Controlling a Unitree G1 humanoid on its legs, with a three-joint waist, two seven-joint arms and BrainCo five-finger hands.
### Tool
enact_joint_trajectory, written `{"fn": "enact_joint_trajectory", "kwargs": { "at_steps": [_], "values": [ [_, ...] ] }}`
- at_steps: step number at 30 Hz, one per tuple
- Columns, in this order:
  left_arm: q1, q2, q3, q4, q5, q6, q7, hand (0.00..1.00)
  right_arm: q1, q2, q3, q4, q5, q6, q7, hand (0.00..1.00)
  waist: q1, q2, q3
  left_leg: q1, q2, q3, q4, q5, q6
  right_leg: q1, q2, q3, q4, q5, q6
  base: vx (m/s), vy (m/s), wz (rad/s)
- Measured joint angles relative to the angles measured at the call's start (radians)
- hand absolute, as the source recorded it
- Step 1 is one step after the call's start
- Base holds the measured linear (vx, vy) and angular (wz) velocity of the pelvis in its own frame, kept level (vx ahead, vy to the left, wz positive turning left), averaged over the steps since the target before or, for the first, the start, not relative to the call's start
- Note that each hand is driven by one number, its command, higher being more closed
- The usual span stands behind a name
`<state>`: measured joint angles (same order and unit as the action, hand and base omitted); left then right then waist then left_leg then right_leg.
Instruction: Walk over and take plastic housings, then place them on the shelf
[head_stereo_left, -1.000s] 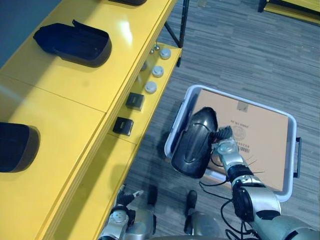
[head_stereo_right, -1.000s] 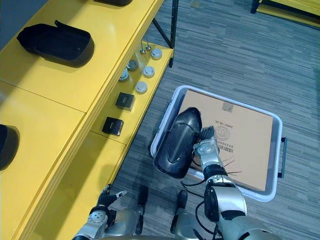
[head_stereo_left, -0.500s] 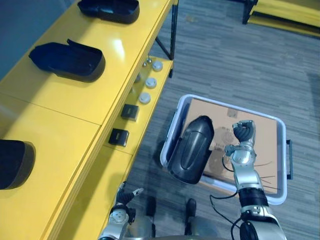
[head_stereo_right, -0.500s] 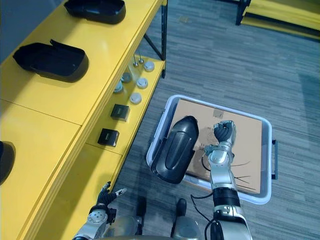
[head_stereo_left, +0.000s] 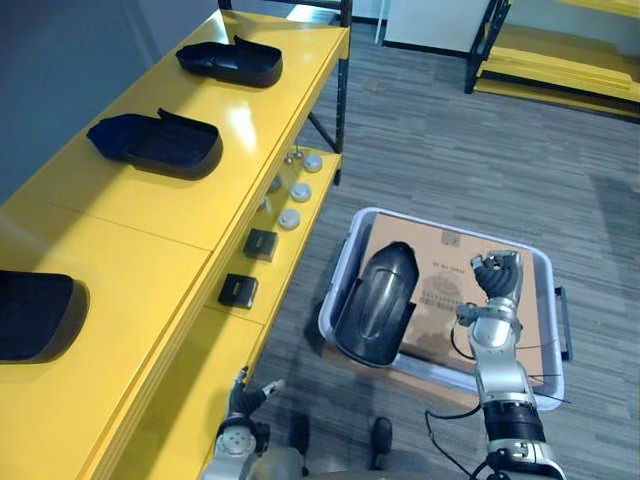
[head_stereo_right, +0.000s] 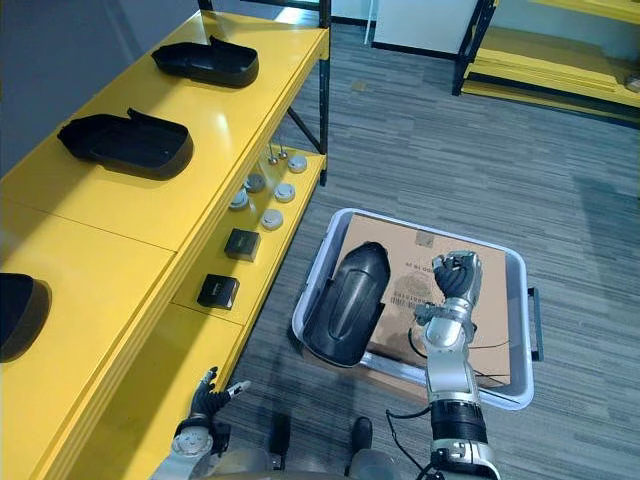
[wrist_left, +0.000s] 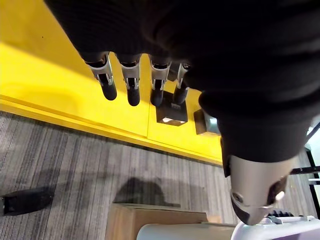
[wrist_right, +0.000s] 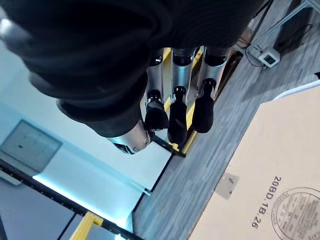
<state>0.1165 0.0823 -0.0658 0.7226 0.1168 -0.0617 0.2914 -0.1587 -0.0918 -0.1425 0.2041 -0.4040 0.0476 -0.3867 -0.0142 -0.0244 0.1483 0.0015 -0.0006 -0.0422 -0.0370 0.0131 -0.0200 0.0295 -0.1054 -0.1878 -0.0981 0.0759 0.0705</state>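
Released, housing (head_stereo_left: 375, 305) leans beside right robot hand (head_stereo_left: 497, 287) (fingers curled).

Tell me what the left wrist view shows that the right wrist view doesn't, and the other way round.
Left wrist view: the left hand, open, with the yellow shelf's lower level and a small black square box past it. Right wrist view: the right hand, fingers curled and empty, with the printed brown cardboard sheet past it. Both: the grey striped floor.
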Motion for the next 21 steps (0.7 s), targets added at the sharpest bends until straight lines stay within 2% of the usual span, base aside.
{"fn": "enact_joint_trajectory", "kwargs": {
  "at_steps": [6,14,21],
  "values": [
    [-0.007,-0.001,0.018,0.051,0.0,0.01,-0.002,0.0,0.045,0.016,0.006,-0.066,-0.009,-0.003,0.019,0.0,0.0,-0.001,-0.002,0.012,0.001,0.009,0.0,-0.001,-0.002,0.01,0.001,0.004,0.0,0.0,0.0,-0.02,0.002,-0.03],
    [-0.003,-0.001,0.022,0.096,0.006,0.011,-0.005,0.0,0.075,0.03,0.044,-0.066,-0.035,-0.003,0.034,0.0,0.0,-0.003,-0.009,0.012,0.001,0.012,-0.001,-0.002,-0.002,0.01,0.0,0.001,-0.001,0.002,0.001,-0.05,0.002,0.0],
    [0.001,-0.001,0.019,0.117,0.012,0.013,-0.006,0.0,0.084,0.047,0.088,0.028,-0.098,0.006,0.065,0.0,0.001,-0.007,-0.014,0.012,0.002,0.008,-0.009,-0.001,-0.002,0.008,0.001,-0.004,-0.001,0.002,0.001,0.0,0.0,0.0]
  ]
}}
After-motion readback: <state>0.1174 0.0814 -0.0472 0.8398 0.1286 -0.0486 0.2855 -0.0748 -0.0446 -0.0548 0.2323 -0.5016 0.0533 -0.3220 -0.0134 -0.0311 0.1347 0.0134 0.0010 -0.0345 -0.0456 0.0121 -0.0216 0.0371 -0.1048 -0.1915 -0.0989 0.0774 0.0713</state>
